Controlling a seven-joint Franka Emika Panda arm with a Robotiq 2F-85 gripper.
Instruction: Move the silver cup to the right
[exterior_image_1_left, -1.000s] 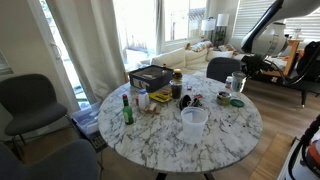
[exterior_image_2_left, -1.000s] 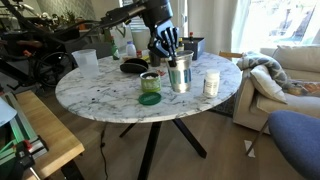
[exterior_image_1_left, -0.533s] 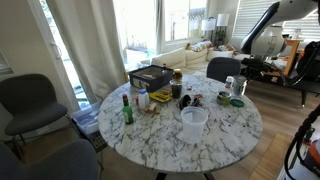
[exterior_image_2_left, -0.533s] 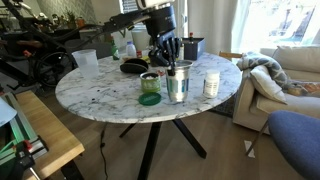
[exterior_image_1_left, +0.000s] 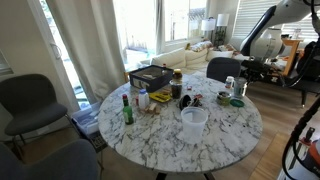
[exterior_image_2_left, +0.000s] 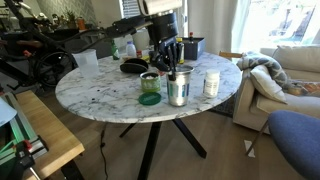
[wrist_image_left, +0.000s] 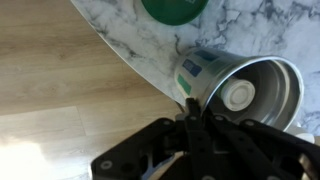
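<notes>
The silver cup (exterior_image_2_left: 178, 90) is a metal tumbler that stands upright near the table's edge, between a small green-labelled tin (exterior_image_2_left: 150, 82) and a short white bottle (exterior_image_2_left: 211, 83). It also shows in an exterior view (exterior_image_1_left: 238, 88). My gripper (exterior_image_2_left: 172, 69) reaches down from above and is pinched shut on the cup's rim. In the wrist view the black fingers (wrist_image_left: 192, 104) meet on the cup wall, and I look into the open cup (wrist_image_left: 262, 82), which has a label on its side.
A green lid (exterior_image_2_left: 149, 98) lies flat in front of the tin, and also shows in the wrist view (wrist_image_left: 175, 8). A translucent white tub (exterior_image_2_left: 85, 59), a black bowl (exterior_image_2_left: 133, 67) and bottles (exterior_image_1_left: 127, 110) stand farther off. The marble table's edge (wrist_image_left: 130, 55) and wood floor are close by.
The gripper and the silver cup have moved together towards the table's edge and lower. The cup's base now looks level with the tabletop.
</notes>
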